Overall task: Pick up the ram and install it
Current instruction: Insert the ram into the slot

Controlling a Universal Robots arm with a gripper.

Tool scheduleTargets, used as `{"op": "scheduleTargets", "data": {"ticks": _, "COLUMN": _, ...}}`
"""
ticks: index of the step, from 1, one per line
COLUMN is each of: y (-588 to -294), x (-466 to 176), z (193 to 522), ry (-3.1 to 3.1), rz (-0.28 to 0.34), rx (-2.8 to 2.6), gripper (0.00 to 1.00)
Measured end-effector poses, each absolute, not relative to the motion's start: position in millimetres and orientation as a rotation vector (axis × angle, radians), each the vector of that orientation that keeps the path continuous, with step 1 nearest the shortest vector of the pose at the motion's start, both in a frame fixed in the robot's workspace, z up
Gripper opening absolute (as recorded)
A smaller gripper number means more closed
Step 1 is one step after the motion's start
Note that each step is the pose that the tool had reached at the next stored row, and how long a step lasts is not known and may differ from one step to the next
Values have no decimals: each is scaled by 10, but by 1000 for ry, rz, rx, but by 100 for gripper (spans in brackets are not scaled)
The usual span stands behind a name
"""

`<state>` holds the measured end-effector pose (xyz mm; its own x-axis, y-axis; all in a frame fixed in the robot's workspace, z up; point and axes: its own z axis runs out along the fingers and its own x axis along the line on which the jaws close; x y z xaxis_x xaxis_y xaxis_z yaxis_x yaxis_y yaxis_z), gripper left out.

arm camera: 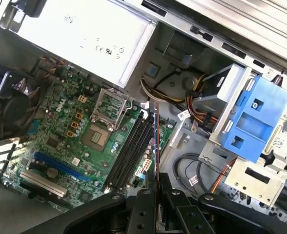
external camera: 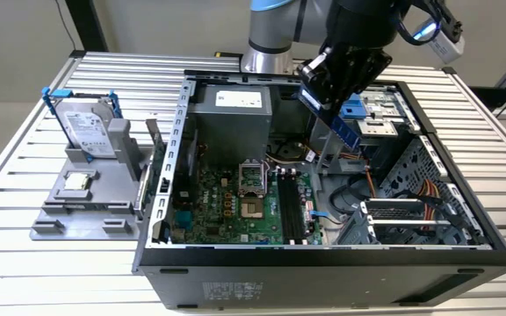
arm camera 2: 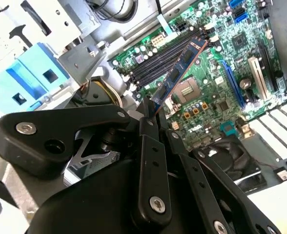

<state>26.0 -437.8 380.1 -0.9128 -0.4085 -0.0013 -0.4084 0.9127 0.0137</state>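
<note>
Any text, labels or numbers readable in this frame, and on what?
None readable.
Power supply label: too small to read.
Hard drive label: too small to read.
Case sticker: too small to read.
Motherboard markings: too small to read.
Ram, held in the end effector: no readable print.

The ram [external camera: 341, 124] is a long, thin, bluish-green stick with black chips along its face. It is clamped near its middle in the gripper [arm camera 2: 153, 108] and hangs tilted in the air above the motherboard [external camera: 226, 207]. It is clear of the black slots [arm camera: 129, 153].
</note>
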Motion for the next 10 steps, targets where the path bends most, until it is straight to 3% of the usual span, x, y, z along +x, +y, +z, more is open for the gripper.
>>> {"op": "scheduleTargets", "data": {"ticks": 10, "y": -4378, "x": 260, "z": 3801, "ry": -3105, "rz": -22, "rx": 470, "gripper": 0}}
